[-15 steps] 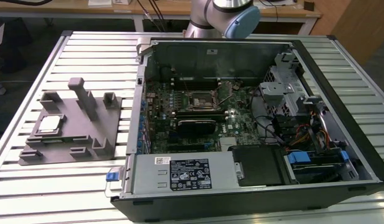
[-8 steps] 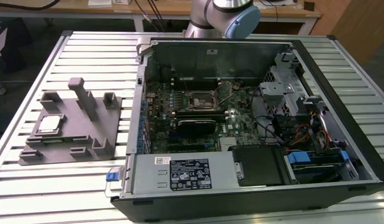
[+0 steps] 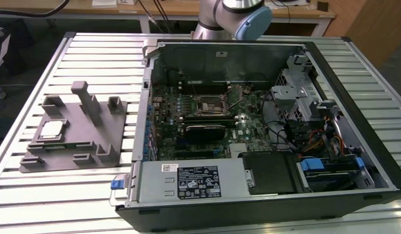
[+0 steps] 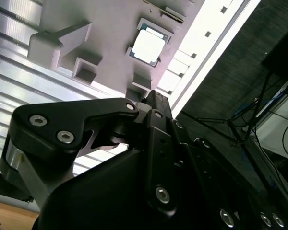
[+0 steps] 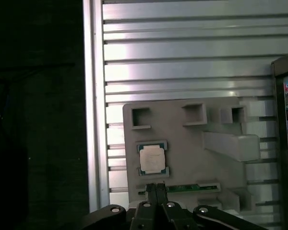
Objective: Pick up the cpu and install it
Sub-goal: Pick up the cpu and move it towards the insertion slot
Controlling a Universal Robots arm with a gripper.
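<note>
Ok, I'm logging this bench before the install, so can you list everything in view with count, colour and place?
Ribbed silver metal table: one, silver, under everything.
Grey plastic fixture plate with upright posts: one, grey, on the table at the exterior view's left.
Small flat square cpu with pale silver metal top: one, silver, in a recess of the plate.
Open black metal computer case: one, black, beside the plate.
Black square socket frame: one, black, inside the case.
Silver power supply box: one, silver, at the case's near edge.
The robot arm: one, silver with blue cap, behind the case.
The tool: one, black, shut and empty, apart from the cpu.
</note>
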